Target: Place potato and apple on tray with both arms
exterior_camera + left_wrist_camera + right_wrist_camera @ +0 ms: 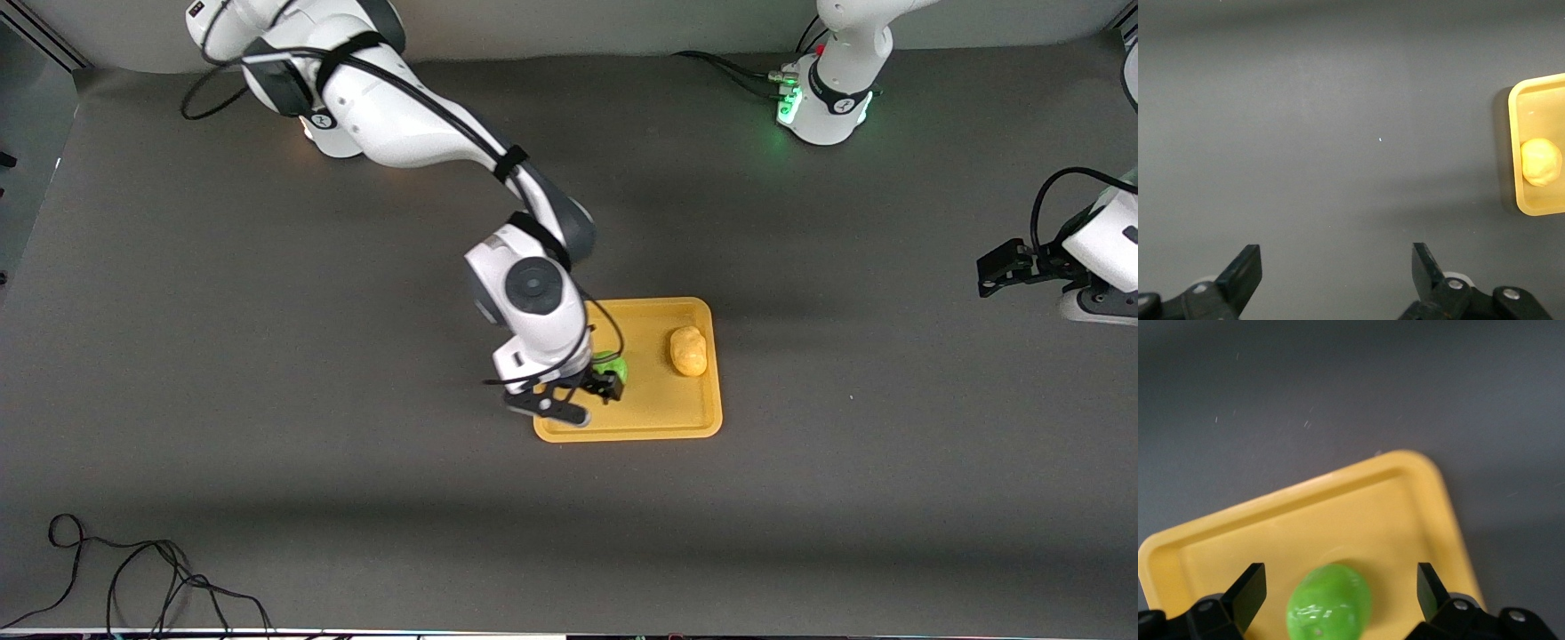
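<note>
The apple (1329,599) lies on the floor of the tray (662,422), toward the right arm's end of it. In the right wrist view it sits between the 2 spread fingers (1245,590) with a clear gap on each side, so nothing grips it. The potato (688,350) rests on the same tray at the end toward the left arm, well apart from the apple and close to the rim. The tray itself lies flat on the dark worktop (267,427), near the middle between the 2 arms.

The right gripper (594,391) is already lifted above the apple's end of the tray, fingers open and empty. The left gripper (1337,273) waits over bare worktop at the left arm's end, its fingers also open with nothing between them; its wrist view catches the tray's end and the potato off to one side.

Judging from how things lie, both fruits are already placed, and the step in hand is the right arm's retreat from the apple. What the next move calls for is the right gripper to keep moving away to its own side, fingers kept apart, so that neither one nudges the round apple and sets it rolling toward the low rim. For that, the right arm needs only to draw clear of the tray.
</note>
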Controlling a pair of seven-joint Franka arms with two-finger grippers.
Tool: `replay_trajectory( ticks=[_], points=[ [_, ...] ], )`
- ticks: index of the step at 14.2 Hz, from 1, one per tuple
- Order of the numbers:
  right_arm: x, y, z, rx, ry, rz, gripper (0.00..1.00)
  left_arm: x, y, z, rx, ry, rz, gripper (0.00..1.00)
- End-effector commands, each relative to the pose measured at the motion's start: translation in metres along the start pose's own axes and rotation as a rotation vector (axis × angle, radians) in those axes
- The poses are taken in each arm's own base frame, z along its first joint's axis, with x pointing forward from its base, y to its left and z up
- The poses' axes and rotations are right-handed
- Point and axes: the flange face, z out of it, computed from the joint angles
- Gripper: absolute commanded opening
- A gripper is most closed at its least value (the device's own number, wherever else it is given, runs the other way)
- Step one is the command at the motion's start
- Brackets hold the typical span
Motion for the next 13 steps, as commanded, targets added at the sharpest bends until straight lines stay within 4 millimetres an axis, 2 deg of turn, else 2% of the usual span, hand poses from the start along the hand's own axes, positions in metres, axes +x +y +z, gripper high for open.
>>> replay_trajectory(
  ticks=[1, 3, 6, 8, 13],
  points=[
    [0.024, 0.067, -0.079, -0.02, -0.017, -0.037, 1.0, -0.006, 0.002, -0.004, 0.001, 0.015, 0.011, 1.0],
    [0.053, 0.128, -0.124, -0.026, 0.001, -0.087, 1.0, -0.005, 0.003, -0.004, 0.0, 0.02, 0.013, 1.0],
    [0.093, 0.225, -0.172, -0.052, 0.009, -0.137, 1.0, -0.004, 0.004, -0.006, 0.002, 0.028, 0.013, 1.0],
    [0.117, 0.279, -0.202, -0.086, -0.014, -0.172, 1.0, -0.004, 0.007, -0.005, 0.001, 0.027, 0.019, 1.0],
    [0.139, 0.376, -0.272, -0.101, -0.04, -0.19, 1.0, -0.004, 0.006, -0.005, 0.001, 0.027, 0.019, 1.0]
  ],
)
